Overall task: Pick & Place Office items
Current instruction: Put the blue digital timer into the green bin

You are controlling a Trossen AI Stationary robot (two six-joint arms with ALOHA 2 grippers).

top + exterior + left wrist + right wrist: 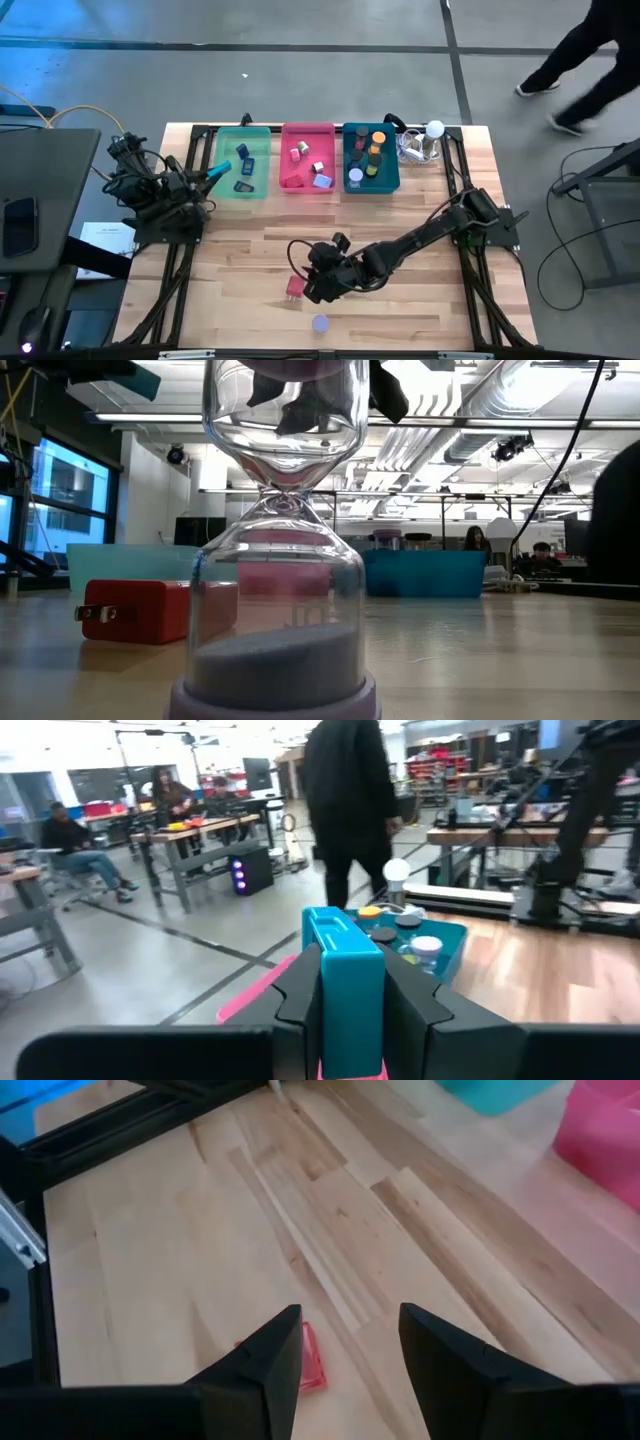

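Observation:
My left gripper point(212, 173) is shut on a teal block point(343, 982), held in the air at the left rim of the green tray point(243, 185). My right gripper point(345, 1350) hovers open above the bare wood at the table's middle front, nothing between its fingers. A red block with metal prongs point(294, 287) lies flat on the table just beside and under one right finger point(270, 1365). A lavender-capped hourglass point(280, 560) stands upright near the front edge. The pink tray point(308, 170) and the teal tray point(371, 185) hold several small items. My left gripper pinches the teal block by its two broad side faces point(350, 1005) between its two fingers. The fingers lie level and point toward the trays. The block's free end point(335, 925) sticks out past the fingertips. It is lifted clear of table and tray.
A white ball point(435, 128) with a cable bundle sits at the far right corner, beside the teal tray. Bare wood lies between the trays and my right arm. A person walks across the floor beyond the table's far right.

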